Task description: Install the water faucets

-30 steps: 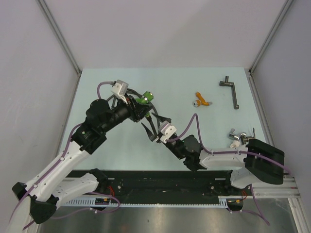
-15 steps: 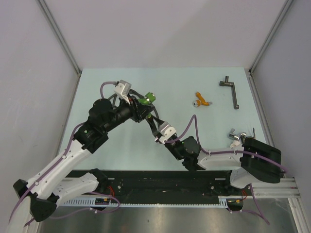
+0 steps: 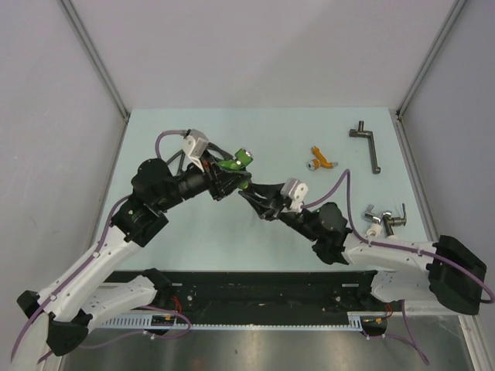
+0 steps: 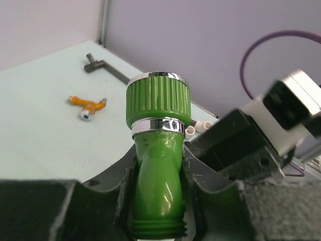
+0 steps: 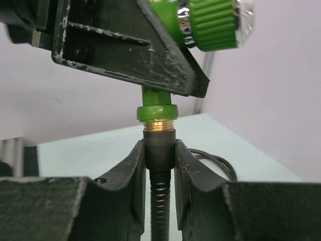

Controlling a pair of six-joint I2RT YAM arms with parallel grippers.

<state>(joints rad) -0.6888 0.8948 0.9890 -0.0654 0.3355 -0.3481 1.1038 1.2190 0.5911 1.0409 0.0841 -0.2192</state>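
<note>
My left gripper (image 3: 227,178) (image 4: 158,168) is shut on the body of the green water faucet (image 3: 239,160) (image 4: 156,145) and holds it above the table. Its ribbed green cap with silver rings points away from the wrist. Below the faucet's green nut (image 5: 158,111) sits a brass thread, joined to the black knurled end of the hose (image 5: 159,145). My right gripper (image 3: 257,195) (image 5: 159,150) is shut on that hose end, just under my left gripper. The orange water faucet (image 3: 319,161) (image 4: 88,106) lies free on the table to the right.
A dark grey angled bar (image 3: 366,144) (image 4: 103,66) lies at the far right of the table. Silver and white small fittings (image 3: 384,220) (image 4: 198,128) sit near the right edge. Loose loops of black hose (image 5: 220,168) trail on the table under the grippers. Walls enclose three sides.
My right gripper has moved up and to the right, under the left gripper, and closed on the hose end. The left gripper has kept its hold on the green faucet and tilted slightly.
</note>
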